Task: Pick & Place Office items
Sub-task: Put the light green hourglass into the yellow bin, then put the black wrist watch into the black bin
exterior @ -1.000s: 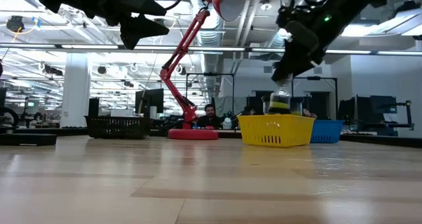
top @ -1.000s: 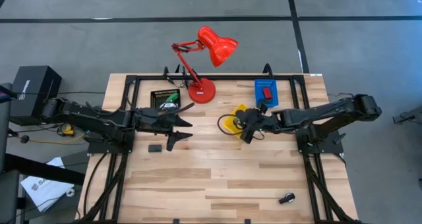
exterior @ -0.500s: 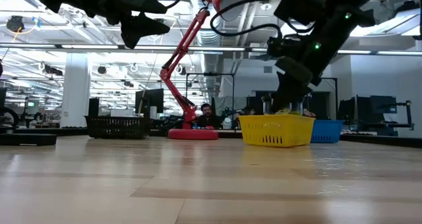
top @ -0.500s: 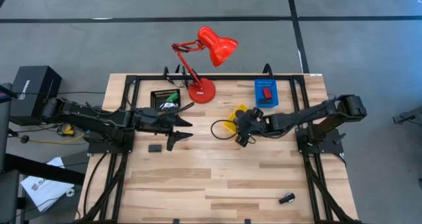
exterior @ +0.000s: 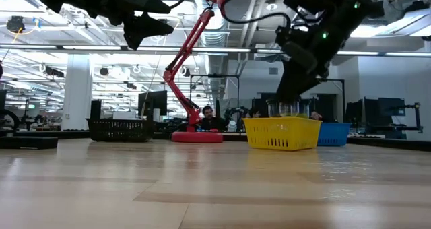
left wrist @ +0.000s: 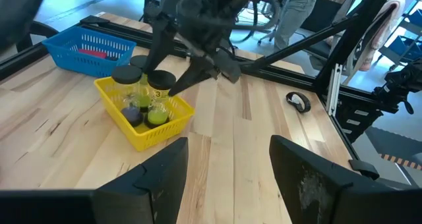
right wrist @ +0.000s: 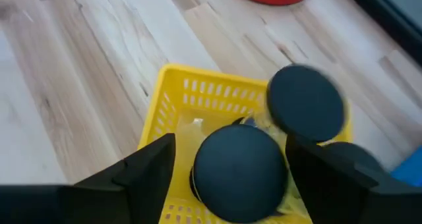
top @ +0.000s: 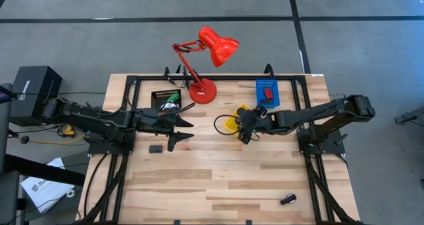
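My right jaws (top: pixel 246 131) hang spread and empty just over the yellow tray (right wrist: pixel 173 85). Right under them, between my two fingers (right wrist: pixel 146 168), sits a black-capped jar (right wrist: pixel 239 165). A second jar (right wrist: pixel 306 110) stands just behind it in the same tray, both upright. So I judge this a placing step at its end, the jar set down and let go. The next move calls for a straight lift, so a finger does not clip a cap or the tray wall.

My left jaws (top: pixel 177 129) wait raised over the left part of the counter (top: pixel 218 179), spread with nothing between them. A small black block (top: pixel 156 148) lies on the counter just beside them, so I would send my left arm there next. A dark little item (top: pixel 287 200) lies well apart at the counter's near edge; what it is I cannot tell.

Farther back stand the blue tray (top: pixel 260 99) with a red block (top: pixel 267 92) in it, the black tray (top: pixel 158 95) and the red desk lamp (top: pixel 205 53). The lamp's foot stands near the yellow tray, so any swing that way needs care.
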Tool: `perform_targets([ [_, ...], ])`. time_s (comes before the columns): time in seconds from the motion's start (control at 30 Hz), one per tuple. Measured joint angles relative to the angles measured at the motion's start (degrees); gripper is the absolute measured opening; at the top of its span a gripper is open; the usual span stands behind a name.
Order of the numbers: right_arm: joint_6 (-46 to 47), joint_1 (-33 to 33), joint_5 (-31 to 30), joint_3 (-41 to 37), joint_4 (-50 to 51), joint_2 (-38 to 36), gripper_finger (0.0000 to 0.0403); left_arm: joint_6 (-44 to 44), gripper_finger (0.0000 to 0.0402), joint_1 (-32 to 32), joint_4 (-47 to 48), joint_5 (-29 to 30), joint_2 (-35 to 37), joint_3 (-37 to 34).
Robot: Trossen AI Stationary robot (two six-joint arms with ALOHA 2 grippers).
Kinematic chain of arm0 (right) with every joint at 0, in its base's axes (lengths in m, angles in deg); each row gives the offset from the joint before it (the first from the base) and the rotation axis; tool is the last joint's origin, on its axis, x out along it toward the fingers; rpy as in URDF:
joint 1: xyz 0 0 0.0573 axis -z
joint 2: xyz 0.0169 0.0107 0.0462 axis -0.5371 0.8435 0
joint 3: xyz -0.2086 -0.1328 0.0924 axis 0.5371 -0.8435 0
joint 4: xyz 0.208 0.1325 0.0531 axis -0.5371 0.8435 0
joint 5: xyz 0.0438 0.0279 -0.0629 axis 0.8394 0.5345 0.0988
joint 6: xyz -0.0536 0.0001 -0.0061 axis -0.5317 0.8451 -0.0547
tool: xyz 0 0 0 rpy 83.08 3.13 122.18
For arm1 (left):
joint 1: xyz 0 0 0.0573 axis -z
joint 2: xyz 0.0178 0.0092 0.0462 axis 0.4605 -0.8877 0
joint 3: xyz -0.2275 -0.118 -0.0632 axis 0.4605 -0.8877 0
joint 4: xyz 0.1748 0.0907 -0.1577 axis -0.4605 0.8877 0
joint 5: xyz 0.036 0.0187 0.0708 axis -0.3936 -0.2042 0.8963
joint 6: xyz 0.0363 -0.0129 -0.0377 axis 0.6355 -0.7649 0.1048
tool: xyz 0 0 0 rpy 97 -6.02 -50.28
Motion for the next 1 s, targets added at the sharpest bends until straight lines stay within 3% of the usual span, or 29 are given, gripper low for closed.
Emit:
perform_targets([
  [0.33, -0.4, -1.7, 0.4, 11.4, 20.0, -4.6, 0.0281, 0.0, 0.0209, 0.0, 0.0, 0.0, 0.0, 0.0],
  [0.67, 9.5, -7.6, 14.2, 15.9, 29.7, -4.9, 0.0281, 0.0, 0.0209, 0.0, 0.0, 0.0, 0.0, 0.0],
  [1.0, 23.0, -17.3, 12.2, 15.8, 35.5, -4.6, 0.0281, 0.0, 0.0209, 0.0, 0.0, 0.0, 0.0, 0.0],
])
